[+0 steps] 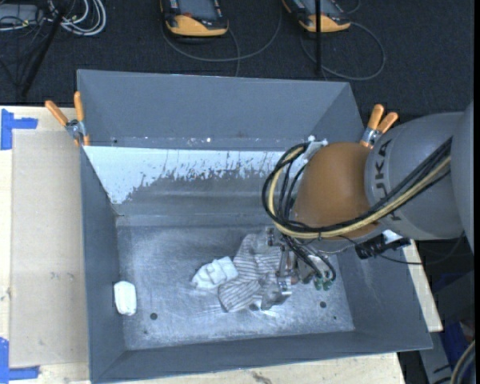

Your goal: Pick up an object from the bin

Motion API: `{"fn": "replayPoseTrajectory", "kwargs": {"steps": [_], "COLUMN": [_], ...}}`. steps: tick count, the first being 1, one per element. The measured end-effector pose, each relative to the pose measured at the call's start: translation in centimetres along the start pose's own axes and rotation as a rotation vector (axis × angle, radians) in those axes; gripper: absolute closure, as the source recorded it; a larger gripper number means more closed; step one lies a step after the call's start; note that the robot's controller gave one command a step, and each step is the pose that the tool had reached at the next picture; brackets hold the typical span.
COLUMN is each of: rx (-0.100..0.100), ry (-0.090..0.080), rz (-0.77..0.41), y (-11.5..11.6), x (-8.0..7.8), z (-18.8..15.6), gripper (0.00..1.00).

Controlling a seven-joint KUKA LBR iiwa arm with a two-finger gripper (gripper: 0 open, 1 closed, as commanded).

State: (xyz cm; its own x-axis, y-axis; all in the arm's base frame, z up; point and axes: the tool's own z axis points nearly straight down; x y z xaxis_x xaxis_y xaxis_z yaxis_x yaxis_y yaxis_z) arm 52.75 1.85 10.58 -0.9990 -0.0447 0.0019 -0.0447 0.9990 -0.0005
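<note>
My gripper is low over the bin floor, right of the middle, under the orange-brown wrist cover. It stands at the right edge of a grey-and-white striped cloth that lies crumpled on the floor and runs up beneath it. A crumpled white wad rests against the cloth's left side. Whether the cloth is between the gripper's parts is hidden.
A small white oblong piece lies alone near the bin's front left corner. The arm and its cables cover the right part of the bin. The bin's sloped back wall rises behind the gripper.
</note>
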Motion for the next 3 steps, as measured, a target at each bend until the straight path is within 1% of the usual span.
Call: {"fn": "replayPoseTrajectory", "kwargs": {"steps": [1,2,3], "rx": [-0.001,-0.010,-0.010], "ry": [-0.003,-0.006,-0.006], "rz": [-0.134,-0.192,-0.192], "y": [1.3,-1.3,-1.3], "x": [-0.3,4.8,4.8], "z": [1.6,2.9,2.9], "gripper": [0.00,1.00,1.00]}}
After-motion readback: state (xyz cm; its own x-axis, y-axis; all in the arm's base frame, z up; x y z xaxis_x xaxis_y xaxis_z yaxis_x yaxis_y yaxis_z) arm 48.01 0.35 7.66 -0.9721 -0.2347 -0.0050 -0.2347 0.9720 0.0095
